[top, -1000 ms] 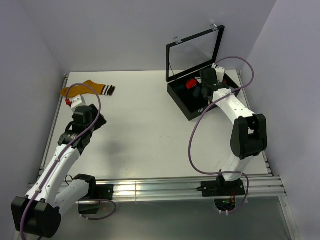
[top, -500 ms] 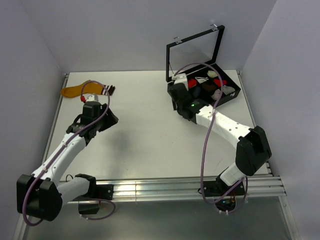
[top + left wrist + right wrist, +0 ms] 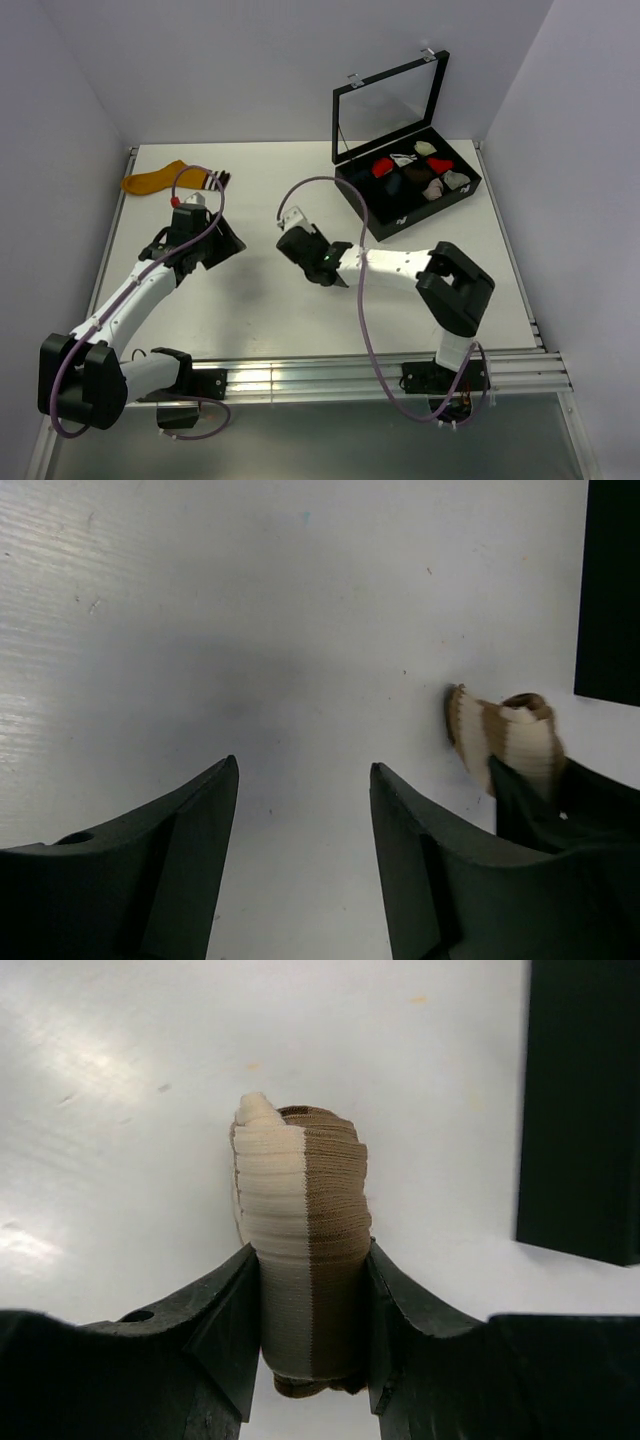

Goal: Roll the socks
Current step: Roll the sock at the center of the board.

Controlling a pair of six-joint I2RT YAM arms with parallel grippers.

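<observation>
right wrist view, rolled brown sock (image 3: 305,1250) pinched in the right claw (image 3: 310,1260), left claw (image 3: 303,770) spread over the table (image 3: 250,600)

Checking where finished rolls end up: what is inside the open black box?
The box holds small sock bundles in separate compartments: red, white, pink and grey ones show. Whether the dark compartments between them hold anything cannot be told, and the near wall covers part of the front row.

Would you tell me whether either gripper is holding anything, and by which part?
The right gripper clamps the rolled brown-and-cream sock by its sides, near one end; the left gripper is open and empty.
</observation>
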